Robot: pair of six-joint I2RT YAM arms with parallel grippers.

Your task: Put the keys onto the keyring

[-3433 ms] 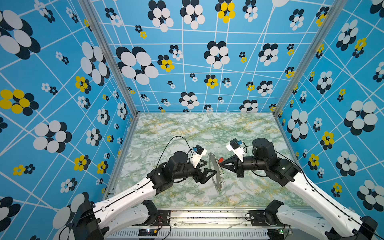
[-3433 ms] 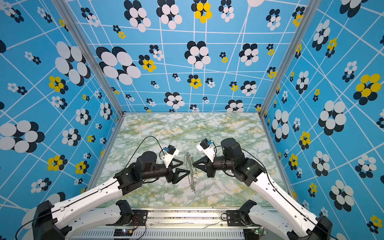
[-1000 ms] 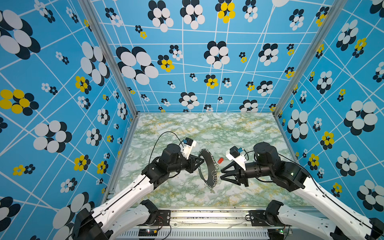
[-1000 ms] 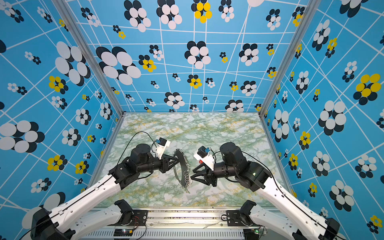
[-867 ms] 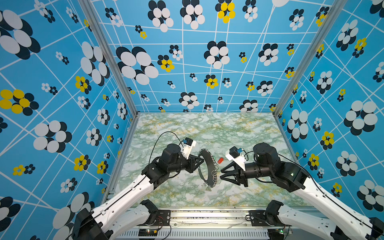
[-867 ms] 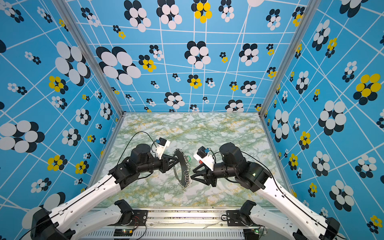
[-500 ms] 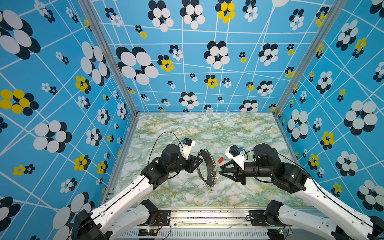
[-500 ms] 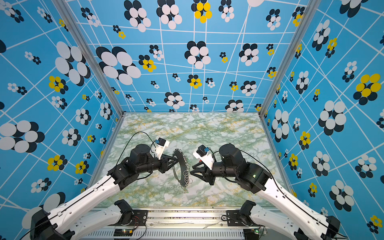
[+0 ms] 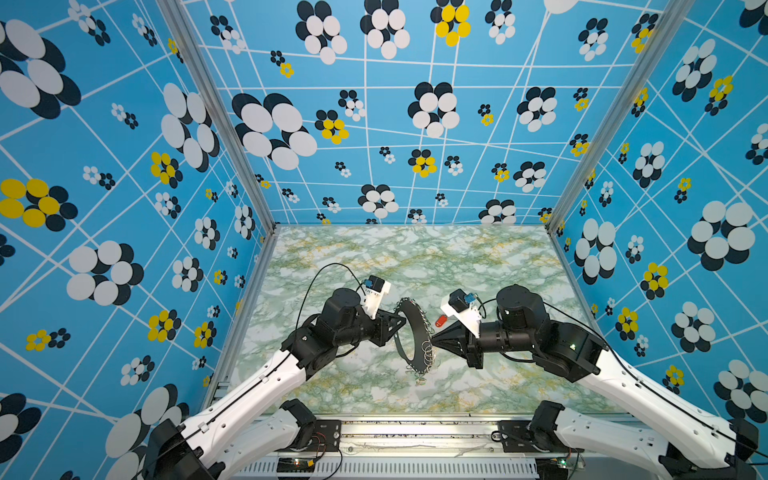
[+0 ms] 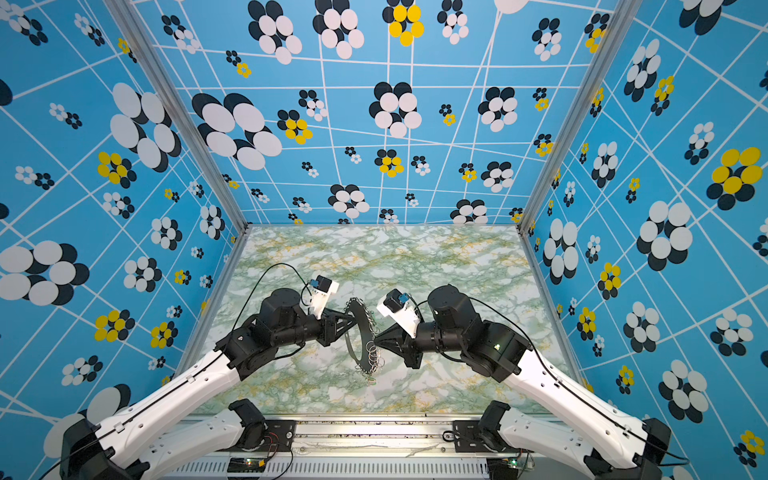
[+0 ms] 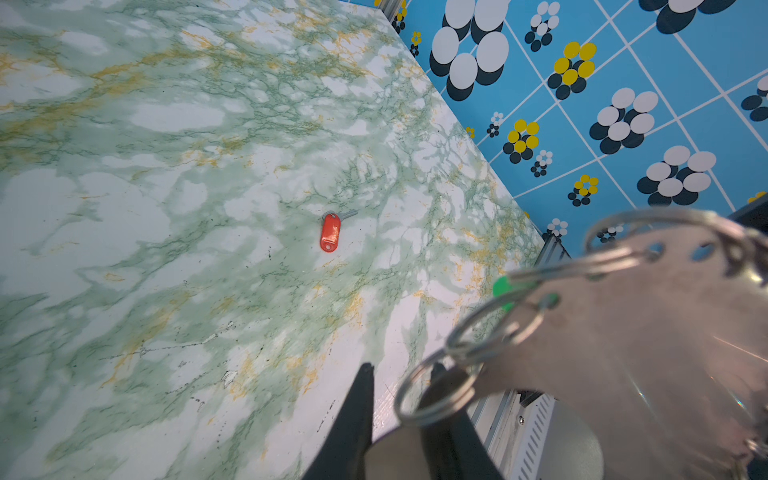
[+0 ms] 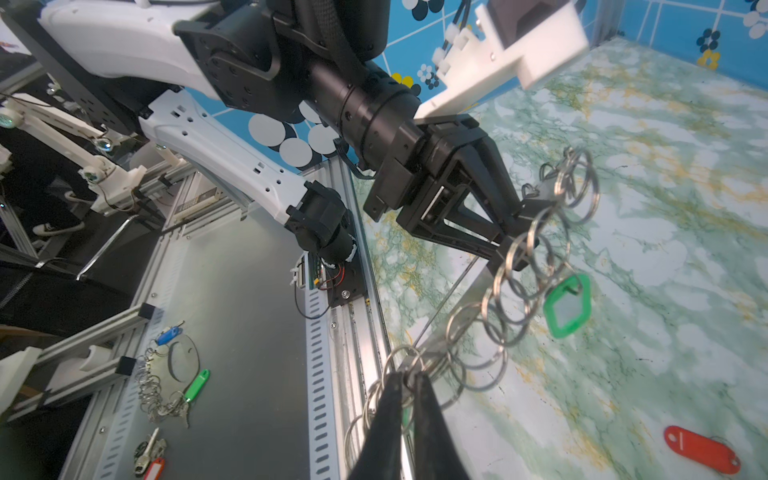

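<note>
above table (image 9: pixel 498 270), keyring (image 9: pixel 414 320) on edge, long axis far-to-near; left gripper (image 9: pixel 400 322) clamps it, right gripper (image 9: pixel 433 338) tips together at rings (image 9: pixel 428 357)

Flat marbled tabletop (image 9: pixel 374 257) (image 10: pixel 415 257) (image 11: pixel 166 166) (image 12: pixel 665 208), green and white with thin yellow veins and a few small dark specks, bordered along the near edge by a slotted metal rail (image 9: pixel 395 468) (image 12: pixel 320 353). Lying flat on it, near the middle and slightly toward the right arm's side: a red-tagged key (image 9: pixel 441 320) (image 11: pixel 330 232) (image 12: pixel 702 449), small silver key sticking out at one end of the oblong tag, bare marble all round it.
</note>
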